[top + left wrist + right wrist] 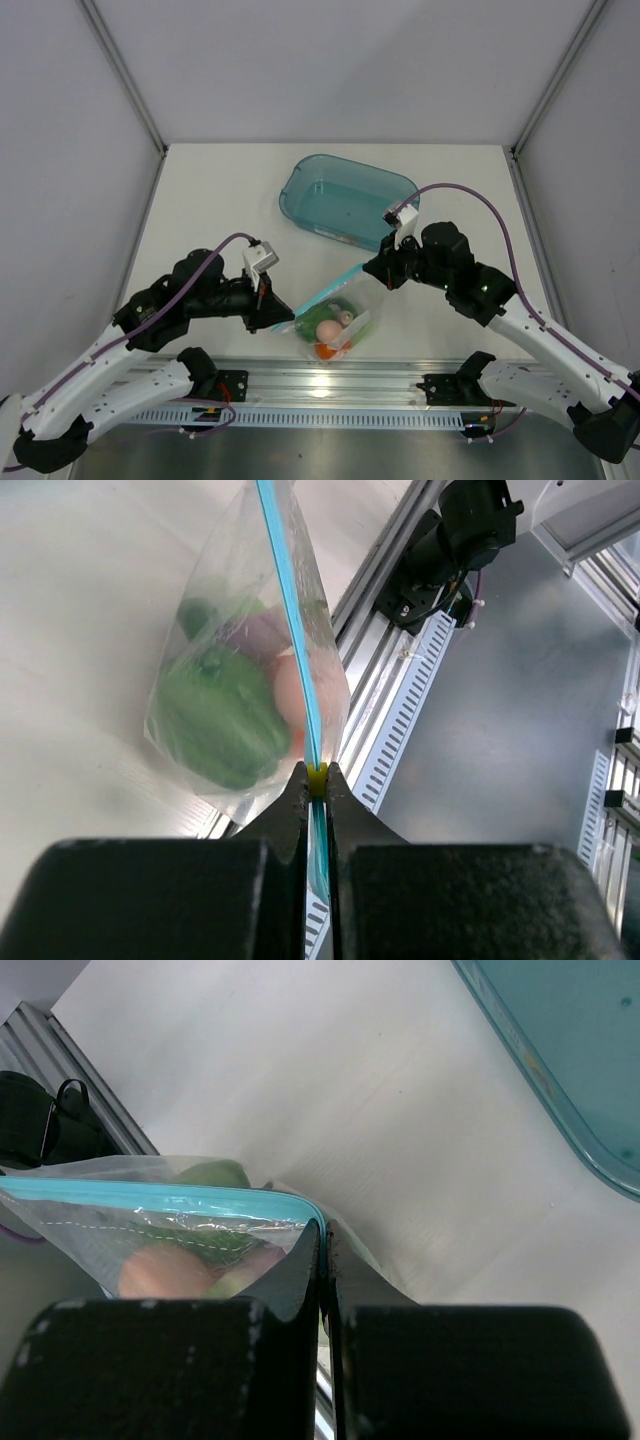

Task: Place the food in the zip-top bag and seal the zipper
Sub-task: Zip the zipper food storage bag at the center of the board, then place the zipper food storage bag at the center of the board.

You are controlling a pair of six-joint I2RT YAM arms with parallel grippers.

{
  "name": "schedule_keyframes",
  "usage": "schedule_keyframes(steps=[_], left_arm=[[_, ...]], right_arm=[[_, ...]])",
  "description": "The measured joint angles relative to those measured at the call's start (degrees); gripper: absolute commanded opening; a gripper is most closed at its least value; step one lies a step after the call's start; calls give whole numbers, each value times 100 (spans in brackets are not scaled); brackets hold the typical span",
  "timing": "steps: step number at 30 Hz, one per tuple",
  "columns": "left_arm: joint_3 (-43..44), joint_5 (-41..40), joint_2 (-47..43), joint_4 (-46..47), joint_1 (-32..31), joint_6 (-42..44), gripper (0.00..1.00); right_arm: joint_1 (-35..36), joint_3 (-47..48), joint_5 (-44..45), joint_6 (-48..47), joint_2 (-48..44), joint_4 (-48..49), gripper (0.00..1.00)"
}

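Left gripper (288, 318) pinched tight on zipper (335, 288), near-left end of bag mouth. Right gripper (373, 268) pinched tight on far-right end of same strip. Zip-top bag (340, 320) stretched between both, mouth up, body sagging toward rail (330, 385) at near edge of table (220, 200). Can't tell if bag bottom touches table.

Food inside bag: green bell pepper (215, 725), orange round one (160, 1270), beige egg (328, 331), purple eggplant (262, 635) blurred.

Teal tub (345, 198) behind, apart from bag.

Can't tell if zipper sealed full length.

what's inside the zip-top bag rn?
Through the clear zip-top bag: green bell pepper, purple eggplant, beige egg, orange round one, a light green piece. Anything behind these is covered; full count unclear.
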Motion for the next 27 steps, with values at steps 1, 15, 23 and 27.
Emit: schedule_keyframes(steps=[1, 15, 23, 27], left_arm=[[0, -33, -46, -46, 0, -17, 1], [-2, -437, -675, -710, -2, -354, 1], [-2, -496, -535, -721, -4, -398, 46], [39, -614, -299, -680, -7, -385, 99]], right_arm=[[-2, 0, 4, 0, 0, 2, 0], [-9, 0, 7, -2, 181, 31, 0], [61, 0, 107, 4, 372, 111, 0], [2, 0, 278, 63, 472, 70, 0]])
